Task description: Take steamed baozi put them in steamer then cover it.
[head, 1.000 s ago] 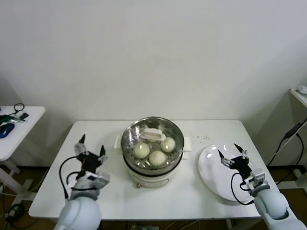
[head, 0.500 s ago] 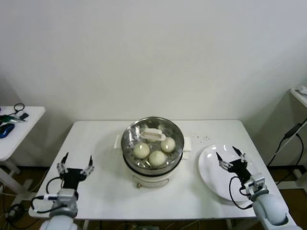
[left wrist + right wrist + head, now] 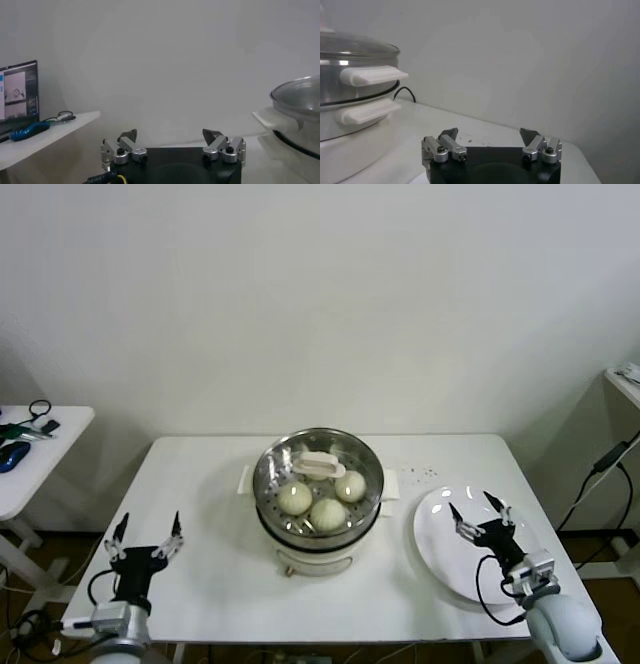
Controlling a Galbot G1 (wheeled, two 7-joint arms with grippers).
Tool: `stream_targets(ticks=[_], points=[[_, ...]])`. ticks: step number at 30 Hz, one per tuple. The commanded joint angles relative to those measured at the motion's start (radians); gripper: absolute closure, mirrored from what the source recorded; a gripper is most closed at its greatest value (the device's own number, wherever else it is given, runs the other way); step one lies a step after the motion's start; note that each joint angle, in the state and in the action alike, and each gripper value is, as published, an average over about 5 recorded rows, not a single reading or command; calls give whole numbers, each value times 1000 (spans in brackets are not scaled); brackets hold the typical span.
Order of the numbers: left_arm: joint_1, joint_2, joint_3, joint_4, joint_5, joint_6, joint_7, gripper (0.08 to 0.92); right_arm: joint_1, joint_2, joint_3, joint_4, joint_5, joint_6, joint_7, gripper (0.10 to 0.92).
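Observation:
The steamer (image 3: 318, 529) stands mid-table, a shiny steel pot on a white base. The cover (image 3: 270, 469), clear glass with a white handle (image 3: 318, 465), lies on top of it. Three cream-white baozi (image 3: 295, 498) (image 3: 328, 513) (image 3: 350, 486) show through the glass; a fourth shows partly under the handle. My left gripper (image 3: 143, 532) is open and empty at the table's front left, apart from the pot. My right gripper (image 3: 479, 514) is open and empty above the white plate (image 3: 440, 559). The pot also shows in the left wrist view (image 3: 300, 107) and in the right wrist view (image 3: 355, 85).
The white plate at the right holds nothing. A side table (image 3: 30, 454) with cables and a blue object stands at the far left. A black cable (image 3: 600, 474) hangs at the right. A wall runs behind the table.
My left gripper has drawn back from beside the pot toward the table's front left edge. My right gripper has shifted slightly to the front and left over the plate. The pot and cover have not moved.

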Motion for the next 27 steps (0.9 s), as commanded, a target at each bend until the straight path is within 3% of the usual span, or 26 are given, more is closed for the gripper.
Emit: stream_targets(ticks=[1, 27], points=[[19, -16, -24, 15, -50, -68, 21, 177, -7, 8, 4, 6, 4, 5, -6, 203], [51, -23, 3, -50, 0, 21, 139, 177, -27, 21, 34, 10, -14, 12, -12, 203]])
